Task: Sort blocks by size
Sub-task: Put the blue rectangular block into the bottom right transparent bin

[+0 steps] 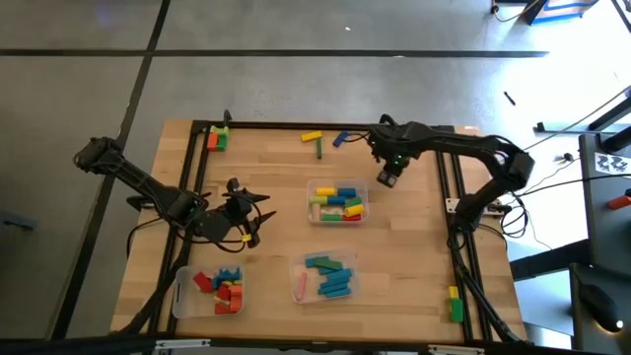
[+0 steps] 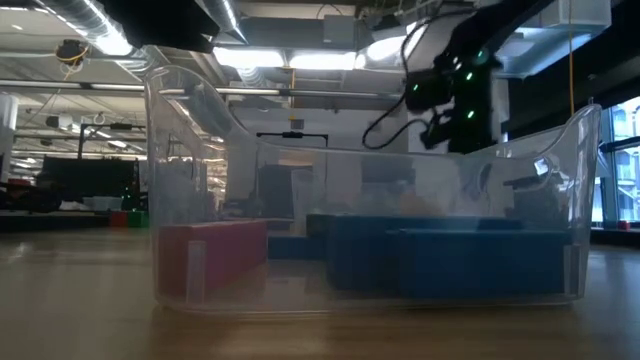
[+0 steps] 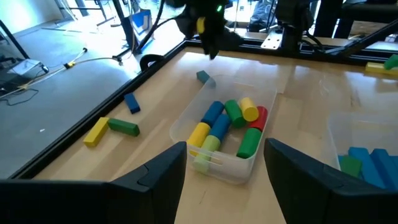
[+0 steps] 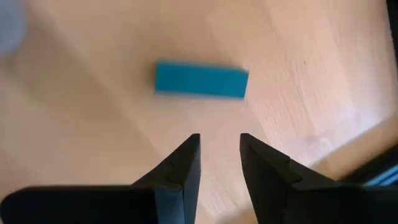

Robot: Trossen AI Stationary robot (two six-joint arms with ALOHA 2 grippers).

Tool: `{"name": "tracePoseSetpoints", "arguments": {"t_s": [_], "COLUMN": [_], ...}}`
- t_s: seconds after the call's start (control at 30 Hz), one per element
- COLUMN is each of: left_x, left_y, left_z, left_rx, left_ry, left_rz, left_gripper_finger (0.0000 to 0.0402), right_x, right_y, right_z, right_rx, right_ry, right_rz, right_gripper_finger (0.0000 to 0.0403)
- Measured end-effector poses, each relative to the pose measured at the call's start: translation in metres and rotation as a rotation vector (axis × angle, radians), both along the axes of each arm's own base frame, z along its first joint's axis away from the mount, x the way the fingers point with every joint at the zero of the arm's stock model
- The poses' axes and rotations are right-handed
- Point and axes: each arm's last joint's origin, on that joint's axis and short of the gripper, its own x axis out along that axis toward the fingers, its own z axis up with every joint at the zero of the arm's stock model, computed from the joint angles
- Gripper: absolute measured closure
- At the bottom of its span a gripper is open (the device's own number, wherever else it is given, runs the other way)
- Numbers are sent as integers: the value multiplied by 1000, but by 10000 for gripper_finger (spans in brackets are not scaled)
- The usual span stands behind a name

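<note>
Sorting mostly done: three clear trays (image 1: 361, 211) hold blocks (image 1: 336, 204), while loose blocks (image 1: 315, 141) remain along the tabletop (image 1: 414, 247) edges; right end effector (image 4: 219, 155), nearly closed and empty, hovers above a blue block (image 4: 201, 79); left end effector (image 3: 224, 174) waits released.

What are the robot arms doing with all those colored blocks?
They are sorting blocks into clear trays. The right end effector hangs open above a blue block lying on the table. The left end effector waits open near the middle tray. Three trays already hold blocks; a few still lie loose.
</note>
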Motion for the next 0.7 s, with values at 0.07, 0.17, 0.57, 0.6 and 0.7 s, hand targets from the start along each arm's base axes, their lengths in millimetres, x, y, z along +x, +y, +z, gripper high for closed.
{"name": "tracePoseSetpoints", "arguments": {"t_s": [0.07, 0.17, 0.57, 0.6, 0.7], "left_x": [0, 0, 0, 0, 0], "left_y": [0, 0, 0, 0, 0], "left_z": [0, 0, 0, 0, 0], "left_rx": [2, 2, 3, 5, 7], "left_ry": [1, 1, 3, 4, 5], "left_rz": [-1, -1, -1, -1, -2], "left_gripper_finger": [192, 192, 192, 192, 192], "right_x": [-7, -13, -8, -7, -6], "right_y": [5, 8, 3, 2, 2], "right_z": [10, 17, -13, -17, -29], "right_rx": [13, 15, -13, -22, -57], "right_ry": [11, 32, 112, 107, 91], "right_rz": [77, 178, 436, 458, 553], "right_gripper_finger": [290, 290, 180, 165, 131]}}
